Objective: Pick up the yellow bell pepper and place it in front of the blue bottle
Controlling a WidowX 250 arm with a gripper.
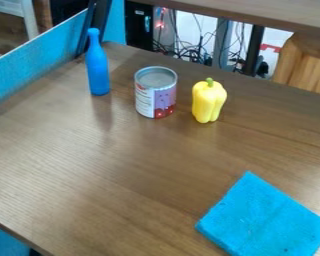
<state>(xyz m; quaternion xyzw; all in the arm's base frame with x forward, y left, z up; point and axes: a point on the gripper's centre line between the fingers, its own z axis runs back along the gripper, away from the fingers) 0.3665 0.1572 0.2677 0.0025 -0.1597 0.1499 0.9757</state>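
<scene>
Near the can [154, 100], the yellow pepper [208, 104] appeared light and slippery, best grasped mid-body. Gripper state could not be determined.

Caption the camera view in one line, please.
A blue bottle, a can and a yellow pepper stand on a wooden table, with a folded blue cloth nearer the camera.

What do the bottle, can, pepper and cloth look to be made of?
Bottle: probably plastic or painted wood, an even, opaque blue. Can: likely metal, with a silvery rim and a printed wrap on its side. Pepper: apparently molded plastic, smooth uniform yellow with a green stem. Cloth: seemingly woven fabric, matte blue, lying flat with slightly uneven edges.
</scene>
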